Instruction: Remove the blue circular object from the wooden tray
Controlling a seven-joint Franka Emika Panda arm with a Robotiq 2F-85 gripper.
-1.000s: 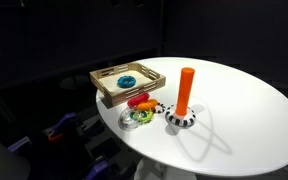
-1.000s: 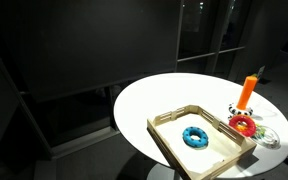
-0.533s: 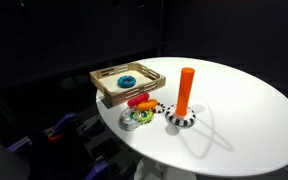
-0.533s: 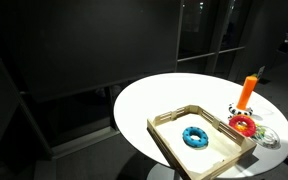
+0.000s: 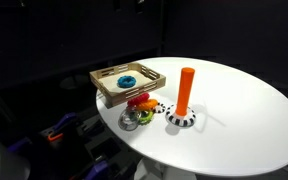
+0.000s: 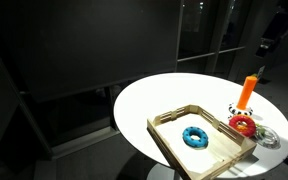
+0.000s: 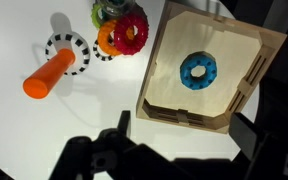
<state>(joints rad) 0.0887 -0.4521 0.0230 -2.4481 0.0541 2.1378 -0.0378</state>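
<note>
Smooth round white table (image 5: 244,110) beneath the tray; shallow rectangular wooden tray (image 7: 224,45), slatted sides, pale flat bottom; dark gripper (image 7: 179,160) apart from the tray, fingers spread wide, holding nothing; upright orange cylinder (image 5: 185,88) near the tray; glossy blue circular object (image 7: 186,70) lying flat mid-tray.

1. Nothing stands over the wooden tray (image 7: 174,98), so you can come straight down into it.
2. The blue circular object (image 7: 198,70) lies alone on the tray floor, apart from all four walls, with room around it for the jaws.
3. The raised slatted sides block any sideways entry.
4. The red ring (image 7: 130,32) sits just beside one tray wall.
5. The upright orange peg (image 5: 185,90) near it is the tallest obstacle.
6. Beyond the peg, the white bench (image 5: 249,110) lies open.
</note>
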